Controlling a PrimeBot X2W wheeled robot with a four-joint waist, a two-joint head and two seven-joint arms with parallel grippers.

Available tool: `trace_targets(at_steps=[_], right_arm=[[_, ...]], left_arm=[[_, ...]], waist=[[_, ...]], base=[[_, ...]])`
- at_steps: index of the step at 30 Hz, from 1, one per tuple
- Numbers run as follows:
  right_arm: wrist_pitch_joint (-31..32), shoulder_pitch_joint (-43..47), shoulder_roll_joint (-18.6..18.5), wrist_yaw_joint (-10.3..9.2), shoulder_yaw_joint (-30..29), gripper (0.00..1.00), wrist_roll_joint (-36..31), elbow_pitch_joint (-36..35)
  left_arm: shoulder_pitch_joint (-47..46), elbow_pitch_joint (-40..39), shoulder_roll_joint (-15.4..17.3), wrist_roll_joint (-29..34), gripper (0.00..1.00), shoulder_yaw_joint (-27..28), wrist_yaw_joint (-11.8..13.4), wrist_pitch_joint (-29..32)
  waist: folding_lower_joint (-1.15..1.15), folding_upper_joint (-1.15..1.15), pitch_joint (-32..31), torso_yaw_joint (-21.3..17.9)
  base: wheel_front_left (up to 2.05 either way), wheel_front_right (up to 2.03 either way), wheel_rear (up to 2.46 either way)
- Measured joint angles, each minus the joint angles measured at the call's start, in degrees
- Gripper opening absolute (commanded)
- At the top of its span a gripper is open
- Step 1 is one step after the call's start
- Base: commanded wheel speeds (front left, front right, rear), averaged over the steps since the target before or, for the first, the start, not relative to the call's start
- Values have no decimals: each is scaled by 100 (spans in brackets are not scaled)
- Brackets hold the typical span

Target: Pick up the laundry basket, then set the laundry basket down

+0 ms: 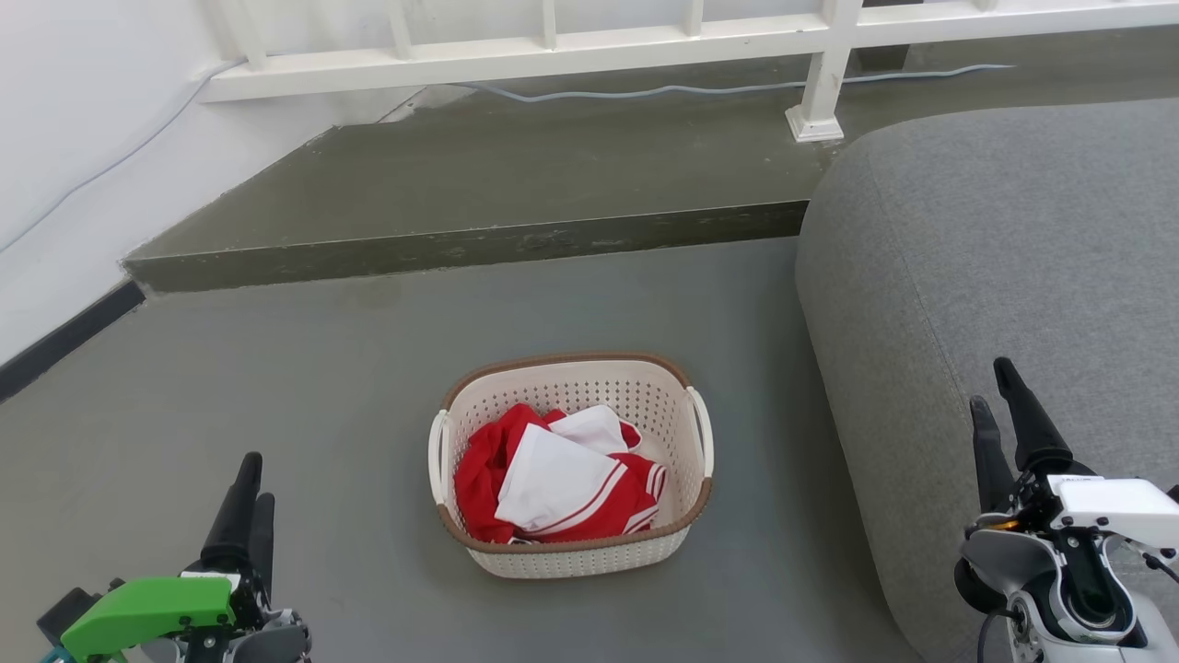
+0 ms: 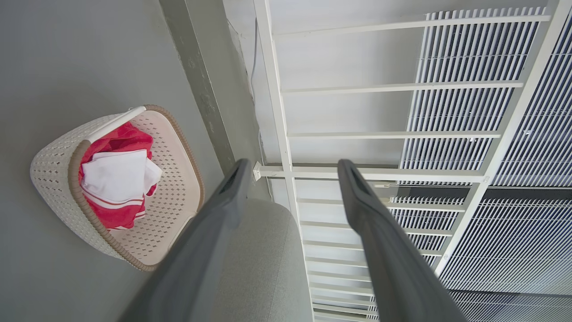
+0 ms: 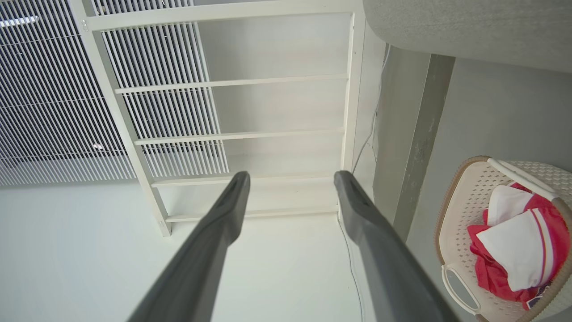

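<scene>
The laundry basket (image 1: 589, 552) is cream-white and perforated, with a brown rim and white loop handles at its two sides. It stands on the grey floor in the middle of the head view and holds red and white clothes (image 1: 557, 479). My left gripper (image 1: 250, 477) is at the lower left, well clear of the basket, open and holding nothing. At the lower right my right gripper (image 1: 993, 385) stands open in front of the grey sofa. The basket (image 2: 58, 179) lies left in the left wrist view, and the basket (image 3: 456, 210) lies right in the right wrist view.
A large grey sofa (image 1: 1004, 276) fills the right side close to the basket. A raised dark step (image 1: 461, 244) crosses behind the basket, with a white railing (image 1: 589, 46) and a cable beyond it. A white wall (image 1: 74, 129) runs along the left.
</scene>
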Motion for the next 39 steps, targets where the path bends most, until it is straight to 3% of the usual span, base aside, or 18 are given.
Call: trace_targets(at_steps=[19,29,39], right_arm=[[-454,-59,-230,0,495,100,-812,-292],[-733,-136,-400,0,801,100,-1443,-410],[-953,-194,-604,0,1068,100,-2321,-412]], left_arm=[[-17,-194,127,806,100,-331,0,-410],[-71,-270,193,1590,100,-369,0,-617],[-120,-396,279,2785,100,-417,35,-817]], waist=[[0,0,1,7],[0,0,-9,6],[0,0,4,8]], base=[[0,0,0],[0,0,0],[0,0,0]])
